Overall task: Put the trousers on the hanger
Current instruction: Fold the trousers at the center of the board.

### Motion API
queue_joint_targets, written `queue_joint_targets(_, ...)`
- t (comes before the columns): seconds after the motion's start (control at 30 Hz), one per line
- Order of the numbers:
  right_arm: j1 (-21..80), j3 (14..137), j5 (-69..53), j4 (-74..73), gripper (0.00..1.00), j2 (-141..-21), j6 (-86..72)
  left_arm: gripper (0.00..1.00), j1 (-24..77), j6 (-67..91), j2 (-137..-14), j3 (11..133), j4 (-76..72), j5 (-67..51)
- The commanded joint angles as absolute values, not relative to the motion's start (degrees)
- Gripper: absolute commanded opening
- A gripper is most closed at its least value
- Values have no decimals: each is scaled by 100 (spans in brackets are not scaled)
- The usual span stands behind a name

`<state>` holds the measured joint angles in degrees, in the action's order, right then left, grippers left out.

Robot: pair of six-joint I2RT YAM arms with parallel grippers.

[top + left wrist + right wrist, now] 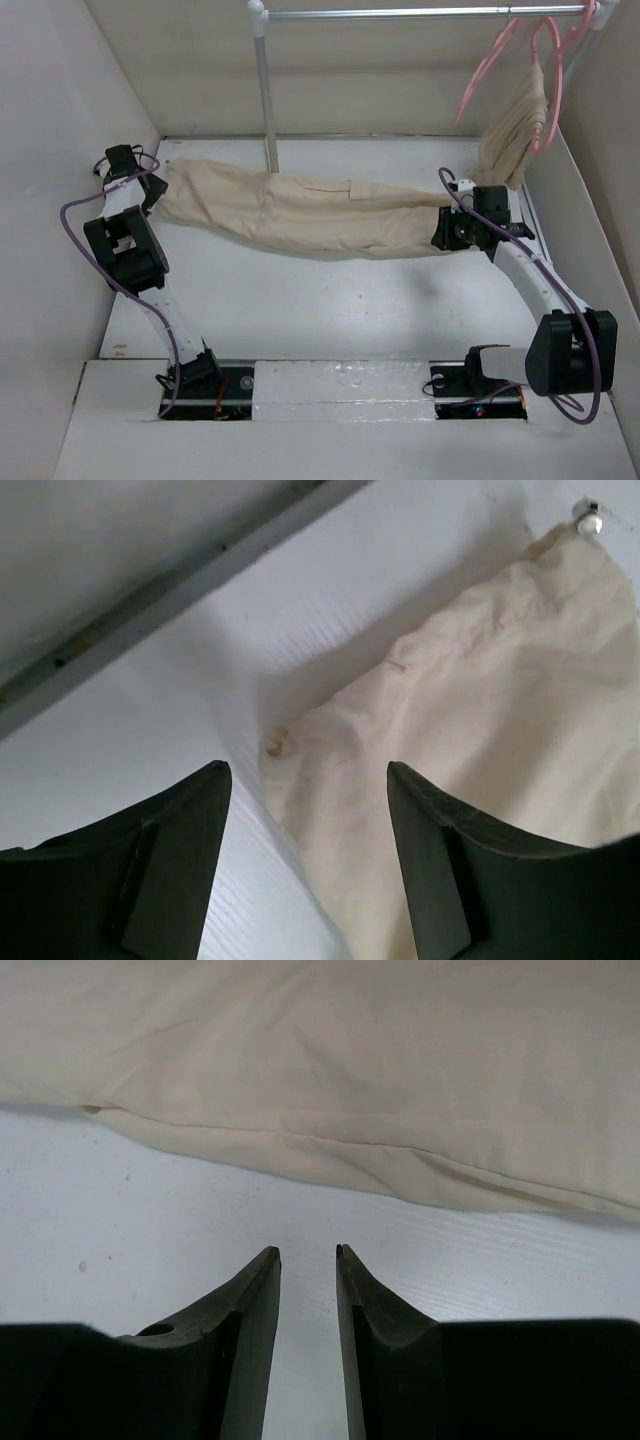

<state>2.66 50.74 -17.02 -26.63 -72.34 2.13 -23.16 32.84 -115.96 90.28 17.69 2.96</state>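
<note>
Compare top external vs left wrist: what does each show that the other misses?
Only top external: the rail, the empty pink hanger, the smaller beige garment hanging beside it, the right gripper, and the trousers at full length across the table.
Only left wrist: a small brownish mark at the trousers' edge, and a close look at the left gripper, open and holding nothing.
Both: the trousers, the table, the left gripper.
</note>
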Motion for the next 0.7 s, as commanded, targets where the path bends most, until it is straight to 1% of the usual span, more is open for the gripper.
queue_joint_targets(0.0,229,5221,-1890,-2593,35,-7189,316,60,-2320,3208,-11250,8895,1503,26)
queue_joint_targets(0.07,281,5212,-1898,-2575,36,-7172,316,59,-2320,3260,-11005,8623,1477,26)
queue_joint_targets(0.1,281,5195,-1898,-2566,36,-7172,325,56,-2320,3296,-10873,8431,1416,26)
queue_joint_targets(0.13,281,5160,-1907,-2540,37,-7163,325,47,-2268,3461,-10533,7915,1354,44)
queue_joint_targets(0.23,281,5124,-1951,-2479,39,-7172,325,45,-2075,3621,-9899,6965,959,114)
queue_joint_targets(0.3,281,5115,-1995,-2461,40,-7198,343,48,-1961,3656,-9826,6725,818,36)
queue_joint_targets(0.33,281,5124,-2004,-2470,40,-7207,360,52,-1960,3674,-9887,6611,774,-200)
queue_joint_targets(0.37,281,5150,-2021,-2478,40,-7233,360,54,-1960,3709,-9966,6601,704,-307)
queue_joint_targets(0.43,281,5194,-2030,-2548,43,-7268,430,58,-1960,3761,-10255,6731,694,-553)
queue_joint_targets(0.47,281,5229,-2030,-2592,45,-7277,457,60,-1960,3797,-10361,6776,616,-623)
queue_joint_targets(0.5,281,5247,-2030,-2628,48,-7260,483,64,-1960,3849,-10510,6811,537,-824)
queue_joint_targets(0.6,71,5090,-2092,-2619,52,-7146,361,64,-1960,3919,-10757,7031,536,-958)
queue_joint_targets(0.63,-34,5011,-2074,-2602,55,-7102,256,63,-1960,3920,-10897,7118,554,-958)
queue_joint_targets(0.67,-183,4914,-2083,-2593,61,-7075,150,61,-1960,3937,-10951,7128,554,-967)
